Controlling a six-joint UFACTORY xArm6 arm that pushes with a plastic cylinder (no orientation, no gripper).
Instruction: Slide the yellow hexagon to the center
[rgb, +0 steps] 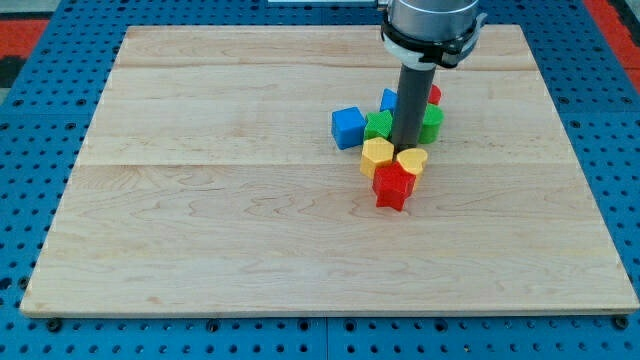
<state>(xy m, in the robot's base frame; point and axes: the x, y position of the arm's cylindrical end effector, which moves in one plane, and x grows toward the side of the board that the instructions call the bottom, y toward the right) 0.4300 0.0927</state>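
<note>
The yellow hexagon (377, 155) lies on the wooden board (230, 220), a little right of the board's middle, in a tight cluster of blocks. A yellow heart-shaped block (412, 160) sits just to its right and a red block (393, 185) touches both from below. My tip (405, 148) comes down between the two yellow blocks, at the hexagon's upper right edge. The rod hides part of the blocks behind it.
Above the hexagon sit a green block (379, 125), a blue cube (348, 128) to its left, a second blue block (389, 99), a green block (432, 122) and a red block (434, 94) right of the rod. Blue pegboard (40, 90) surrounds the board.
</note>
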